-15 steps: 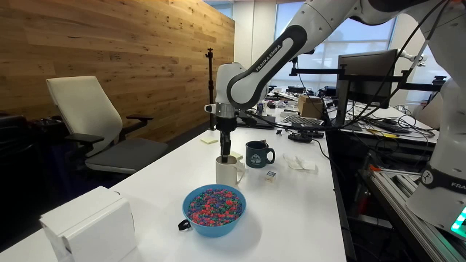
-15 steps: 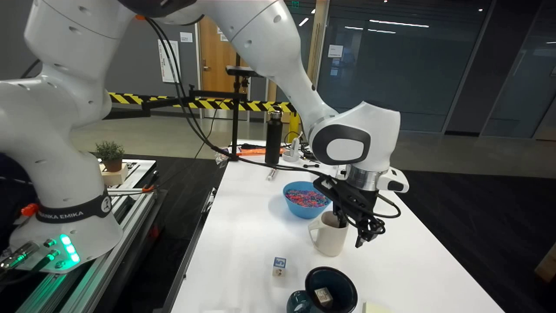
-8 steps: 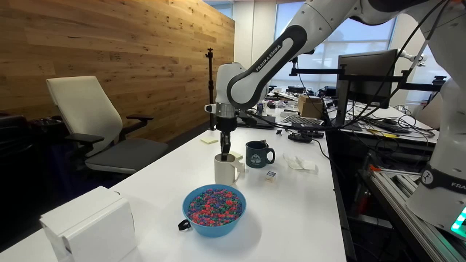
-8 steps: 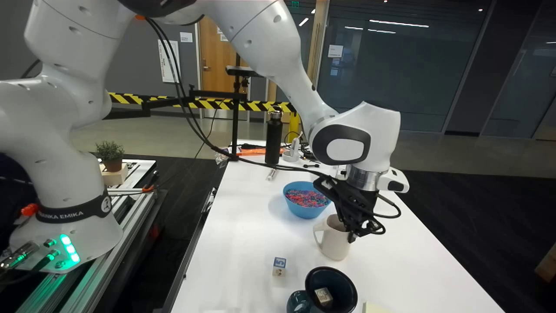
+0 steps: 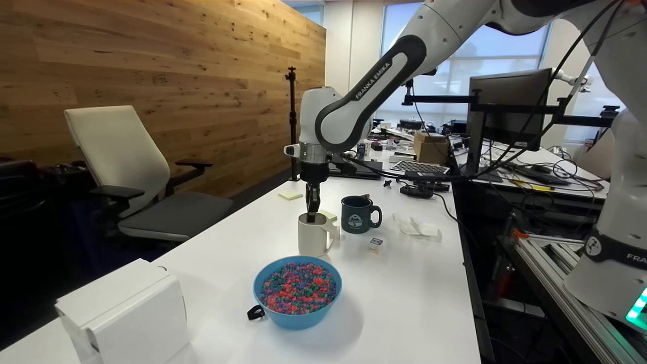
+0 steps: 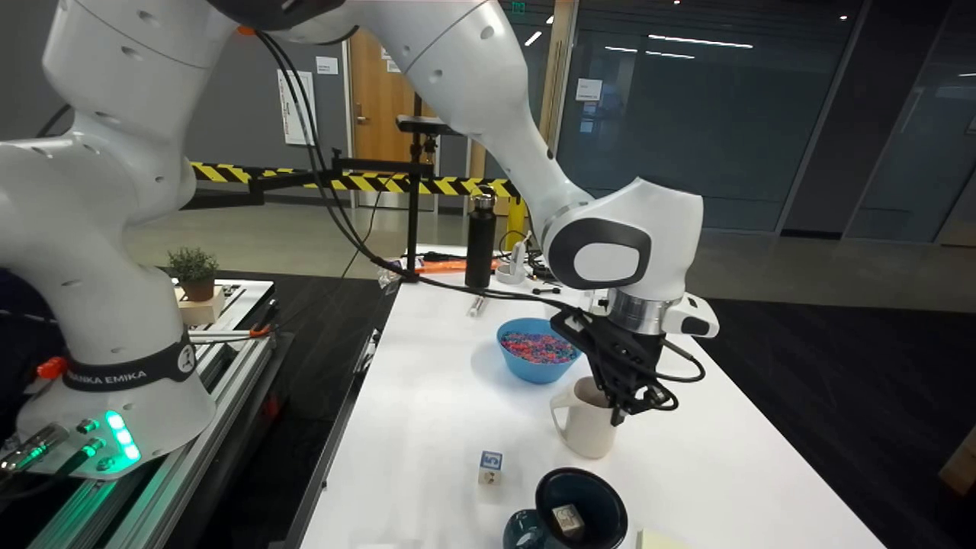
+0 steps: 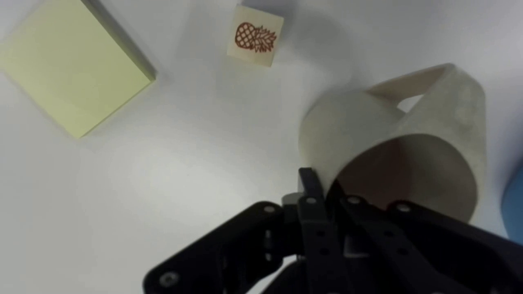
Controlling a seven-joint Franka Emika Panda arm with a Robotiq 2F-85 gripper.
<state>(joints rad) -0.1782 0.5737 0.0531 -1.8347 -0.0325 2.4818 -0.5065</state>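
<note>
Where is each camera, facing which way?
An exterior view: near the white box, facing along the table past the blue bowl; arm at picture right.
An exterior view: near the dark mug, facing the opposite way; arm at picture left.
Wrist view: on the arm, facing down; gripper pinching the cream mug.
Both exterior views share bowl and mugs.

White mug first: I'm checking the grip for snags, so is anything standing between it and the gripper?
Nothing visible: in the wrist view the gripper is closed on the white mug, one jaw inside its rim, one outside. The inner contact is partly hidden.
</note>
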